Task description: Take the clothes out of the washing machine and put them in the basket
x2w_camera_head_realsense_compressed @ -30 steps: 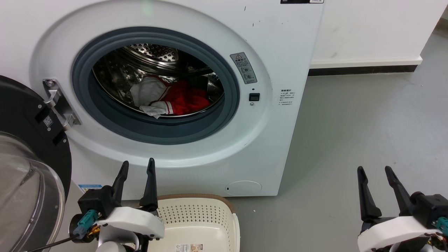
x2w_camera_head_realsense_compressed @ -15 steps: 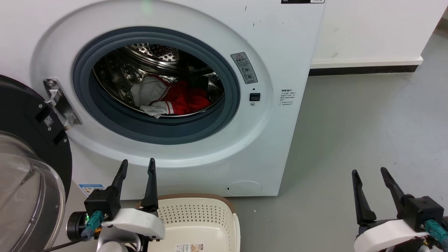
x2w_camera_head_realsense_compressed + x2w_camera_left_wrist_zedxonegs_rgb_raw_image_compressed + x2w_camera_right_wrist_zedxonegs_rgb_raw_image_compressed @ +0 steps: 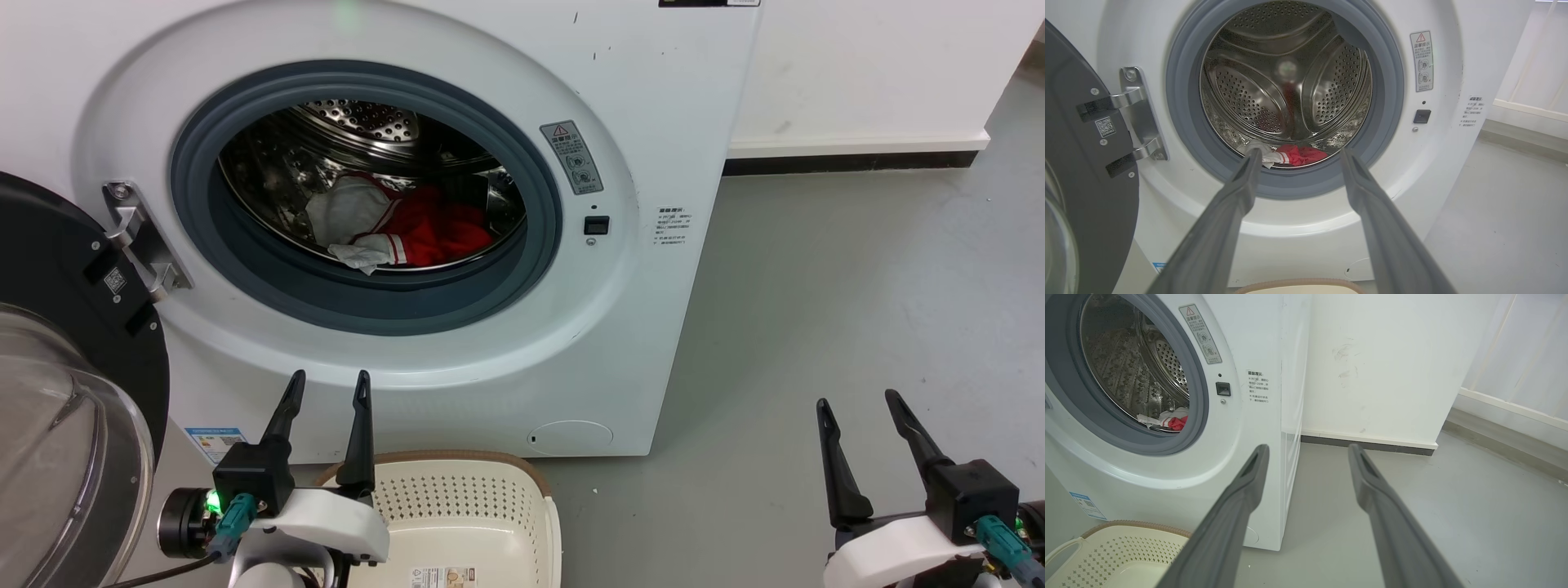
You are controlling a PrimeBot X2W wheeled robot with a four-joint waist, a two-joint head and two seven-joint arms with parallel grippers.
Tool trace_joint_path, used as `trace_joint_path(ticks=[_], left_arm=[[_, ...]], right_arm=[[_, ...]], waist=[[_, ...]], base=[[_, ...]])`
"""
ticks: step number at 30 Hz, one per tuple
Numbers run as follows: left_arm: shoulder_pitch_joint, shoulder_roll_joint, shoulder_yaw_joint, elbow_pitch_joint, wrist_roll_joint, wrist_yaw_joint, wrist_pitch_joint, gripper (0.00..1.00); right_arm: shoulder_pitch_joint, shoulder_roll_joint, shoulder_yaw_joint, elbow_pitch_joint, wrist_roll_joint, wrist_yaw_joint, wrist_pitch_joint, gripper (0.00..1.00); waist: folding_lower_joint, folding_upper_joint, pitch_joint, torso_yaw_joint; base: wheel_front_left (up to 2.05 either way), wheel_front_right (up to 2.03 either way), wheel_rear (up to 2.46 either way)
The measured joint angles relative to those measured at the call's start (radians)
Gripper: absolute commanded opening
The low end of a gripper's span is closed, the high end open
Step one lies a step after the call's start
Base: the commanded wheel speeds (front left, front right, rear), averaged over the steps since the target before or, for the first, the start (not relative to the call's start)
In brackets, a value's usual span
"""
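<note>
The white washing machine [image 3: 645,106] stands with its black-framed glass door [image 3: 57,392] swung open to the left. Red and white clothes [image 3: 400,229] lie at the bottom of the steel drum; the clothes [image 3: 1290,154] and clothes [image 3: 1169,420] also peek over the grey rim in both wrist views. The cream basket [image 3: 457,523] sits on the floor in front of the machine. My left gripper [image 3: 328,385] is open, empty, below the porthole and beside the basket's left rim. My right gripper [image 3: 856,402] is open and empty over the floor, right of the machine.
Grey floor [image 3: 857,310] stretches to the right of the machine up to a white wall with a dark skirting [image 3: 849,162]. The door hinge bracket [image 3: 139,245] juts out at the porthole's left.
The right gripper has shifted slightly: it drifted left. The clothes and basket have stayed in place.
</note>
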Motion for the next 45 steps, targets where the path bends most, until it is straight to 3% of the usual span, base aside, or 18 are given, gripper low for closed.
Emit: trace_joint_path(ticks=[24, 31, 45], left_arm=[[-0.008, 0.0, 0.009, 0.026, 0.004, 0.007, 0.0, 1.0], [-0.077, 0.015, 0.025, 0.049, 0.016, 0.004, 0.0, 1.0], [-0.365, 0.134, 0.072, 0.24, 0.012, -0.012, 0.0, 1.0]], right_arm=[[0.0, 0.0, 0.002, 0.006, 0.003, 0.0, 0.002, 1.0], [-0.013, 0.0, 0.021, -0.012, 0.011, 0.0, 0.006, 1.0], [-0.115, -0.001, 0.072, -0.018, 0.038, 0.0, -0.026, 1.0]], waist=[[0.0, 0.0, 0.006, 0.002], [0.0, 0.0, 0.041, -0.019], [0.0002, 0.0, 0.239, -0.115]], base=[[0.0, 0.0, 0.0], [0.0, 0.0, 0.0], [0.0, 0.0, 0.0]])
